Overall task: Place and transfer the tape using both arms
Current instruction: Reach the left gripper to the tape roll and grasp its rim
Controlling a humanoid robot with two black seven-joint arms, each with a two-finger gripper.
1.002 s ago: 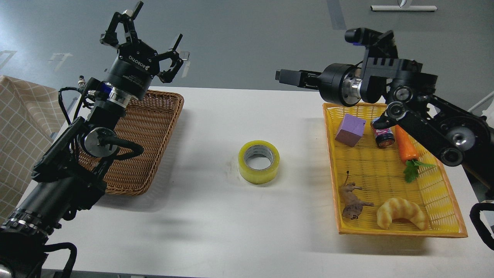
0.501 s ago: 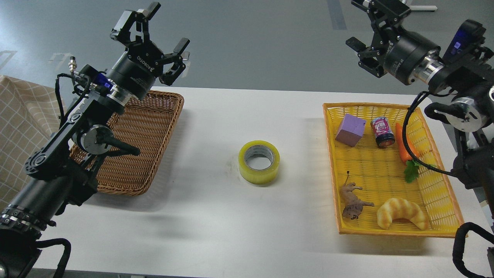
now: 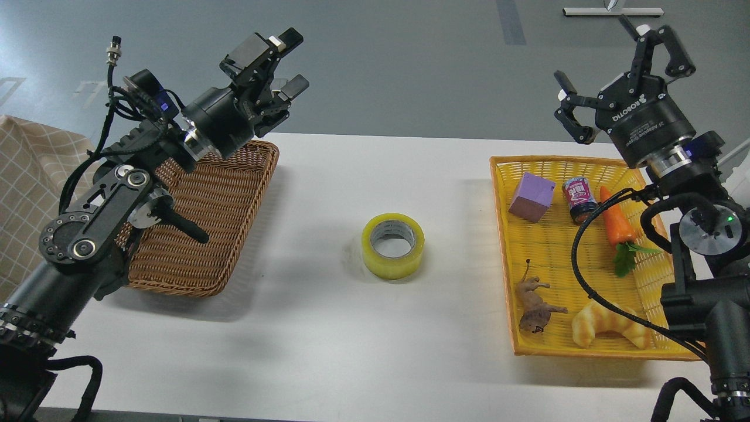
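Note:
The yellow tape roll (image 3: pixel 393 245) lies flat on the white table (image 3: pixel 328 328), hole up, midway between the two baskets. My left gripper (image 3: pixel 270 73) is open and empty, raised above the far right corner of the brown wicker basket (image 3: pixel 199 234), well to the left of the tape. My right gripper (image 3: pixel 618 73) is open and empty, raised beyond the far edge of the yellow basket (image 3: pixel 562 258), well to the right of the tape.
The yellow basket holds a purple block (image 3: pixel 531 197), a small can (image 3: pixel 579 200), a toy carrot (image 3: pixel 619 225), a toy animal (image 3: pixel 534 308) and a croissant toy (image 3: pixel 606 331). A checked cloth (image 3: pixel 29 193) lies at the left edge.
My left gripper has swung right and tilted toward the table's middle. My right arm has swung from a sideways pose over the yellow basket to an upright one, its gripper now behind the basket.

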